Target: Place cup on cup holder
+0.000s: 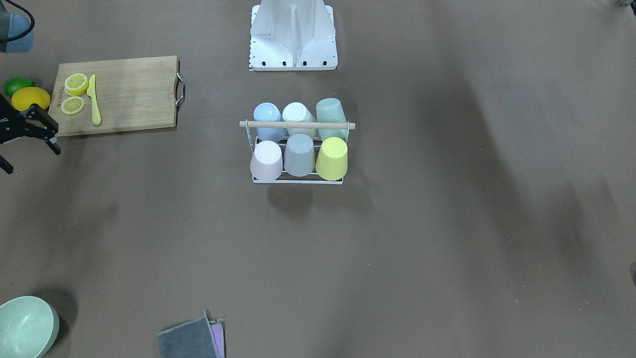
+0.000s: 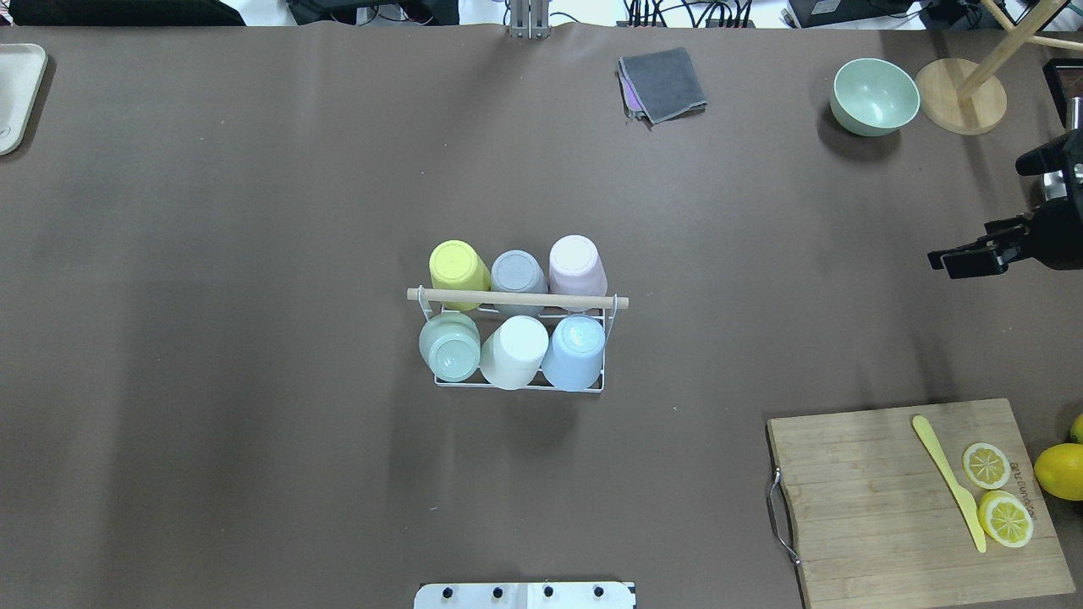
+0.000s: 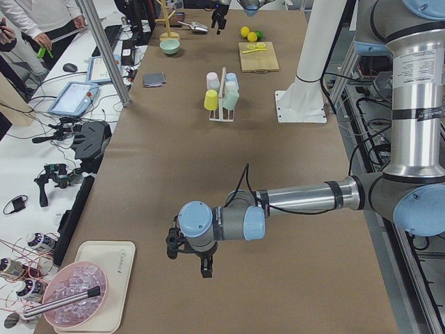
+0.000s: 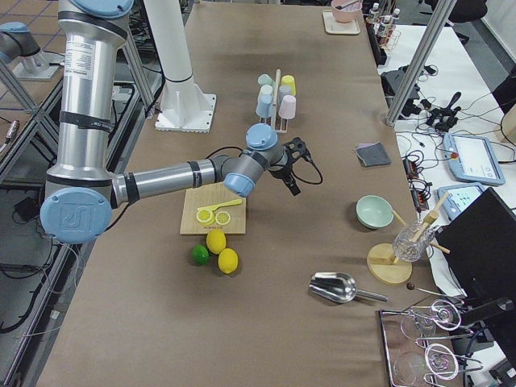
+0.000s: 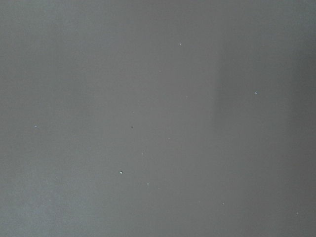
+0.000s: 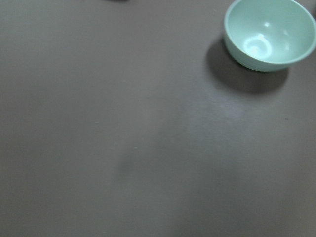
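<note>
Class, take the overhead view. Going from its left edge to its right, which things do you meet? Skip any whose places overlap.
In order: white tray → cup holder → green bowl → right tool.

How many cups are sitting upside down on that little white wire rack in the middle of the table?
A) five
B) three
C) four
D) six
D: the cup holder carries six upturned cups in two rows of three: the yellow cup, grey cup and pink cup, then the green cup, white cup and blue cup.
</note>
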Controlling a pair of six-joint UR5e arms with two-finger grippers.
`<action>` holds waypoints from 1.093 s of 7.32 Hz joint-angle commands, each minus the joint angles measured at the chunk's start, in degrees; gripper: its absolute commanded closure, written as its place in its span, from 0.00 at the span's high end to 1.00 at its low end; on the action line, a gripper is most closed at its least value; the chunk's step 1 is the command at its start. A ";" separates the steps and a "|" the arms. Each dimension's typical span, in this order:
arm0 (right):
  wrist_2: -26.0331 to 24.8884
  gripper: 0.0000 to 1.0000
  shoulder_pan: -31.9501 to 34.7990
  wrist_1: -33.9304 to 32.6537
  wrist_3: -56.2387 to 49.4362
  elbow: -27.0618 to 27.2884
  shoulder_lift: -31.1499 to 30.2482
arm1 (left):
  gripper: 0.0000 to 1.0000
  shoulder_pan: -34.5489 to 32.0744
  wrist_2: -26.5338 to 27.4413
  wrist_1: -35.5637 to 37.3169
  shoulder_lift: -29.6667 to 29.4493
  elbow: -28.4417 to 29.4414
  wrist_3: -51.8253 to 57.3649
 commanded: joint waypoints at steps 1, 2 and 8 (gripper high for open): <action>-1.78 0.99 4.59 -12.67 -1.44 -3.84 4.67 | 0.98 0.07 -0.04 -0.28 -0.11 -0.02 0.12; -1.69 0.99 6.53 -14.01 -8.24 -8.66 8.18 | 0.98 0.07 -0.04 -0.29 -0.11 -0.19 0.21; 3.90 0.99 9.97 -27.03 -11.65 -13.98 13.32 | 0.98 0.07 0.05 -0.11 -4.06 2.61 0.30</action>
